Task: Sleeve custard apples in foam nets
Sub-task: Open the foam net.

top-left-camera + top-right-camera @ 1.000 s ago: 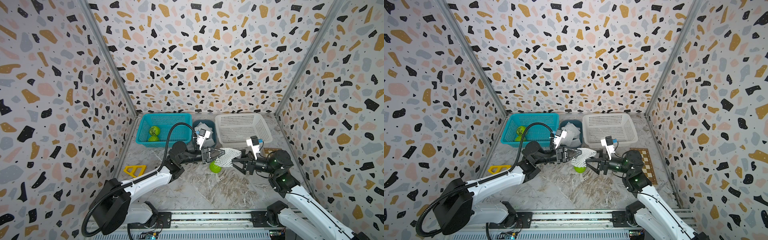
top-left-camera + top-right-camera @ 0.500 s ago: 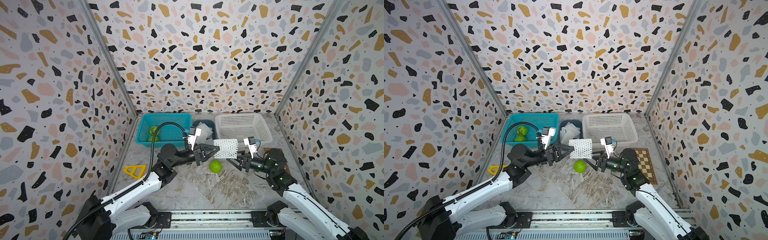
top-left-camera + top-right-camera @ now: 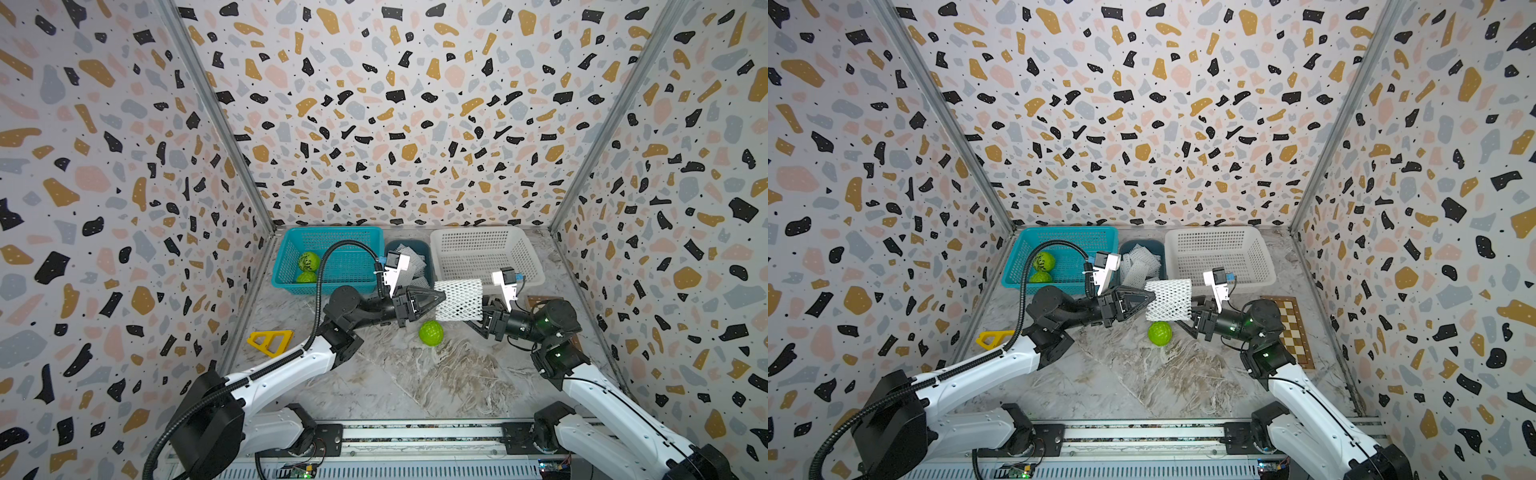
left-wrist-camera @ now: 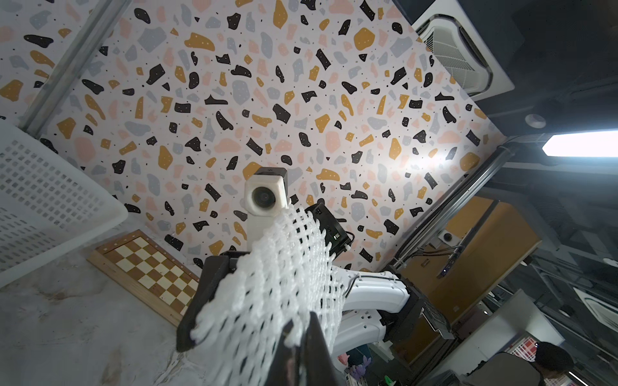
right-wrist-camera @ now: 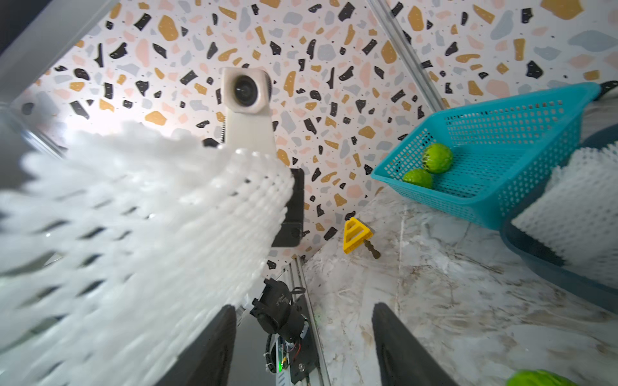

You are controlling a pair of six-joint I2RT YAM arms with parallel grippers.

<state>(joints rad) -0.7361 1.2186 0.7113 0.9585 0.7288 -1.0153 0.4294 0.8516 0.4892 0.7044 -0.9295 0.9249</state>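
A white foam net (image 3: 459, 300) (image 3: 1169, 300) hangs as a level tube between my two arms, just above one green custard apple (image 3: 431, 332) (image 3: 1159, 333) resting on the marble table. My left gripper (image 3: 441, 296) (image 4: 302, 334) is shut on the net's (image 4: 267, 300) left edge. At the net's other end my right gripper (image 3: 484, 316) (image 5: 302, 310) stands open; the net (image 5: 133, 234) drapes over the outside of one finger, and the gap between the fingers is empty. Two more custard apples (image 3: 308, 262) (image 3: 305, 277) lie in the teal basket (image 3: 332, 232).
Along the back wall stand the teal basket, a dark blue bin of spare foam nets (image 3: 409, 257) and a white perforated basket (image 3: 486, 249). A yellow triangular piece (image 3: 270, 341) lies at the left, and a chessboard (image 3: 1293, 328) at the right under my right arm.
Both arms have straightened the slanted net above the apple; it now hangs as a level tube. My right gripper's jaws have narrowed somewhat.
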